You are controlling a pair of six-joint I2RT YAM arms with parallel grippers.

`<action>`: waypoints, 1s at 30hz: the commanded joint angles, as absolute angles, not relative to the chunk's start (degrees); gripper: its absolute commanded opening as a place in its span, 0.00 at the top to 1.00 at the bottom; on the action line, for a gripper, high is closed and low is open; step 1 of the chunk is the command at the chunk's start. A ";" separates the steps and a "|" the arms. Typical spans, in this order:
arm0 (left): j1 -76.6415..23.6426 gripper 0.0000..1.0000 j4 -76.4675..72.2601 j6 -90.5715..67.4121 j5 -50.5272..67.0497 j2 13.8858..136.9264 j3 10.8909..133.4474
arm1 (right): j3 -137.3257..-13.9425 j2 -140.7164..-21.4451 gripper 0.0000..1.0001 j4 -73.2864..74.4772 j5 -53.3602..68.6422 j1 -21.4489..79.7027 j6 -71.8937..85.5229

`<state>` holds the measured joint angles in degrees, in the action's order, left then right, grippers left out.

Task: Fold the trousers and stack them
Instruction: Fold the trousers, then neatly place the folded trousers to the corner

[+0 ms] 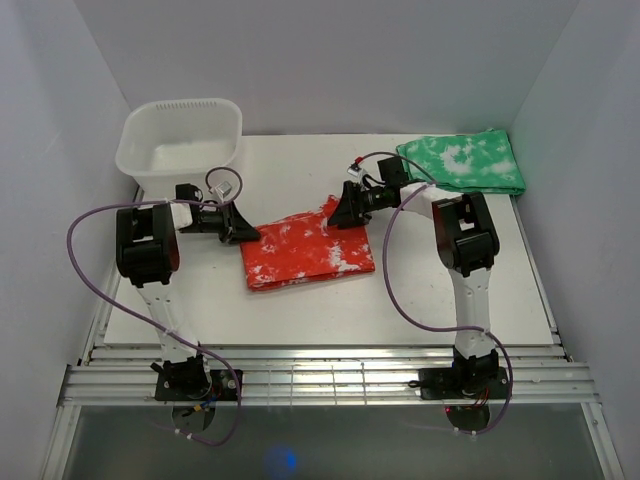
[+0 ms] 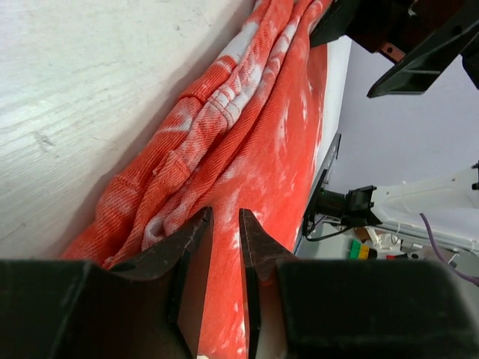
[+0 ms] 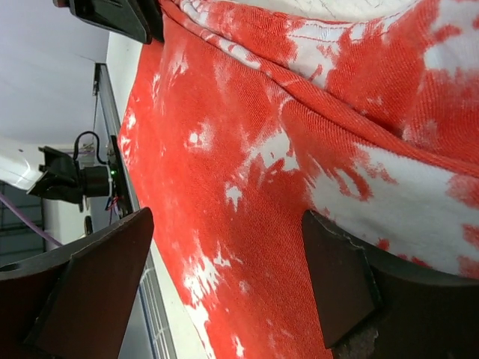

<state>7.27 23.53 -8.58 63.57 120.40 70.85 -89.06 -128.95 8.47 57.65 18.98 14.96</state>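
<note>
Table (image 1: pixel 420 271): white, trousers (image 1: pixel 308 250) folded at centre.
Left pincer (image 2: pixel 224 217): nearly shut, hold unclear.
Right pincer (image 3: pixel 226 217): open.
Undone: stacking, perhaps on green cloth (image 1: pixel 465 162), 1 o'clock.

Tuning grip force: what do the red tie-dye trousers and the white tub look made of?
Trousers: soft woven cloth, likely cotton twill, matte; fine diagonal ribs show close up, and it lies in limp folds. Tub: probably moulded plastic, smooth, faint sheen; thin rigid walls, rounded corners, slots near the rim.
</note>
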 commanded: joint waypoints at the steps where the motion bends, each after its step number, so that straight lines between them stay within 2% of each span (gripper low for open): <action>1: 10.45 0.66 20.21 -8.44 50.10 119.01 71.45 | -89.04 -125.61 0.13 11.24 51.16 18.72 11.17; 4: 12.04 0.61 23.44 -2.83 51.50 113.57 74.17 | -87.98 -117.18 0.09 17.74 47.56 18.46 6.09; 6: 12.04 0.48 25.48 1.91 52.81 109.10 75.32 | -86.76 -110.26 0.02 20.90 43.00 17.84 3.96; 7: 12.04 0.44 26.53 4.80 53.26 103.76 75.41 | -83.88 -107.78 0.03 22.57 41.59 17.49 3.26; 8: 11.87 0.35 26.89 5.96 53.52 101.01 75.24 | -81.76 -103.14 0.10 22.67 39.48 16.45 3.17; 9: 11.78 0.26 27.50 7.28 53.18 98.46 75.06 | -79.65 -101.27 0.10 22.68 38.77 15.83 3.08; 10: 10.99 0.09 28.64 9.99 52.48 95.91 74.36 | -75.10 -99.25 0.10 22.50 38.59 14.95 3.16; 11: 10.20 0.02 28.91 11.24 49.25 91.19 73.75 | -72.97 -96.53 0.10 22.24 38.06 13.20 4.21; 15: 6.60 0.02 28.40 18.54 44.31 80.00 67.78 | -65.14 -95.44 0.10 18.99 42.62 8.71 6.68; 20: 6.24 0.02 19.78 17.32 39.91 68.32 60.22 | -65.21 -103.44 0.10 19.25 49.75 5.72 6.69; 22: 6.24 0.02 19.51 18.80 41.65 66.72 59.77 | -63.99 -102.57 0.10 16.46 46.68 5.80 8.77; 24: 3.97 0.02 20.82 21.34 41.67 66.71 61.25 | -60.67 -102.22 0.05 10.15 47.81 6.24 12.72; 25: 3.17 0.08 23.09 22.31 40.27 67.84 62.22 | -59.95 -102.39 0.03 8.80 47.99 6.76 15.62; 27: 0.98 0.10 24.69 24.16 38.50 68.73 63.19 | -59.33 -104.23 0.00 8.35 47.46 9.48 16.00; 30: -2.36 0.11 23.47 26.89 34.72 68.03 61.18 | -59.06 -106.87 0.07 7.47 46.85 13.35 16.26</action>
<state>0.43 23.03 22.41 38.61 69.30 61.06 -59.20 -105.34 12.29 45.58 9.56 13.80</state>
